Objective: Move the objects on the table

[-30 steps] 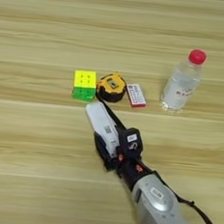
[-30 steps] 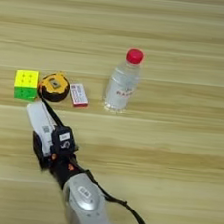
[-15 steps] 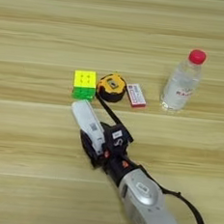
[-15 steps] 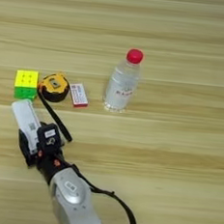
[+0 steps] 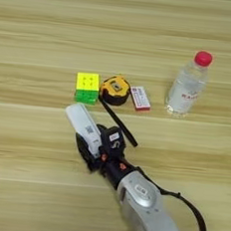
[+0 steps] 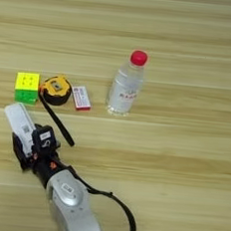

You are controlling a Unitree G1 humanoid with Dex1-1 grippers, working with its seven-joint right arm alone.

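Worktop (image 5: 40, 35) of light-brown wood fills the left eye view, its grain running from side to side. On it, in a row, stand a puzzle cube (image 5: 87, 87) with its yellow face up and a green side toward the camera, a yellow-black tape measure (image 5: 115, 90) just beside it on the right, then a small red-white box (image 5: 140, 98), and well apart to the right an upright clear bottle (image 5: 187, 86) with a red cap. A thin black strap (image 5: 118, 122) runs from the tape measure down and to the right. The silver forearm (image 5: 148, 213) comes up from the bottom edge, and the claw (image 5: 91, 145) is clamped on a white flat device (image 5: 84, 128), which lies tilted, its far end pointing up and left toward the cube without touching it. In the right eye view the same row sits further left: cube (image 6: 27, 87), tape measure (image 6: 56, 90), box (image 6: 80, 97) and bottle (image 6: 125, 85), with the strap (image 6: 56, 123) slanting below. Here the claw (image 6: 25, 146) grips the white device (image 6: 20, 123) near the left edge, a black finger showing on each side of it, and a black cable (image 6: 120, 215) loops beside the forearm (image 6: 73, 213).
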